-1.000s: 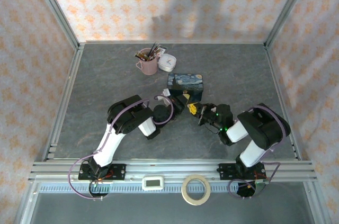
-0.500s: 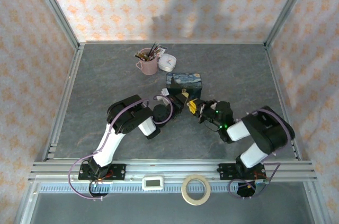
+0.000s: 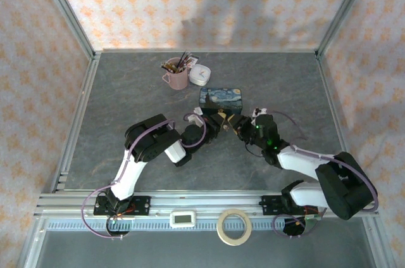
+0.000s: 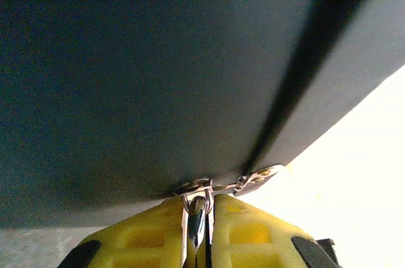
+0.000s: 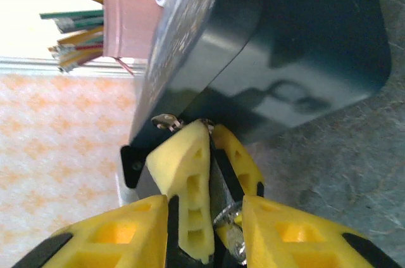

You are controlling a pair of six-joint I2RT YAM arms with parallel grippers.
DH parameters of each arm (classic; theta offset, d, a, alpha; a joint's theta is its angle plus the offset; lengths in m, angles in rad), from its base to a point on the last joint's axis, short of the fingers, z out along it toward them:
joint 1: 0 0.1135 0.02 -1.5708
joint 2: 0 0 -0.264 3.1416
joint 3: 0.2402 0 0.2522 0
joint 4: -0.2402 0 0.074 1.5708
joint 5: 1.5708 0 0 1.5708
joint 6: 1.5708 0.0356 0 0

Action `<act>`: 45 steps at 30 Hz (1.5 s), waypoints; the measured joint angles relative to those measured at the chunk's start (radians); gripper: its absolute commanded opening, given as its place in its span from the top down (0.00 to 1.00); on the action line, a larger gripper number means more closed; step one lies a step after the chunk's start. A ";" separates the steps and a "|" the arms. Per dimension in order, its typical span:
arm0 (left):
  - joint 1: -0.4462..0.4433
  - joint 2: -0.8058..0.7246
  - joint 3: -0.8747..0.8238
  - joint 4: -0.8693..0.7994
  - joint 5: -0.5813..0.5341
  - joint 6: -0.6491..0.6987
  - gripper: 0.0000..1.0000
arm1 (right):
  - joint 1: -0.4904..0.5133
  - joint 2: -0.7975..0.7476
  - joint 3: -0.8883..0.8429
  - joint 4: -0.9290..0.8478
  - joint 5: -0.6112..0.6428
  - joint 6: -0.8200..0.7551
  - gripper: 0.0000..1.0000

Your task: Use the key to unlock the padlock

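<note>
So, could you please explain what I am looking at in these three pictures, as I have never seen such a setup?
These are two robot arms bolted to a grey table. One picture looks down from above; the other two come from cameras on each wrist. On the table stand a blue tin, a pink mug of brushes and a small white box. The left tool is shut on a small padlock close by the tin. The right tool is open, its tips flanking the left tool.
</note>
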 measured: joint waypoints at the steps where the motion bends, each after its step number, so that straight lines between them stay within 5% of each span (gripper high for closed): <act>1: 0.000 -0.004 0.000 -0.013 0.000 -0.002 1.00 | 0.004 0.000 0.001 -0.009 0.005 -0.008 0.66; 23: 0.000 -0.025 0.002 -0.051 -0.001 -0.019 1.00 | 0.055 0.125 -0.016 0.118 -0.009 -0.032 0.79; 34: 0.000 -0.025 0.001 -0.051 -0.023 -0.041 1.00 | 0.063 0.166 -0.017 0.194 -0.001 0.044 1.00; 39: 0.002 -0.015 -0.018 0.014 -0.045 -0.024 1.00 | 0.059 0.222 -0.056 0.370 -0.025 0.291 1.00; 45: -0.014 0.053 0.004 0.129 -0.026 0.063 1.00 | 0.053 0.317 -0.159 0.671 -0.011 0.763 1.00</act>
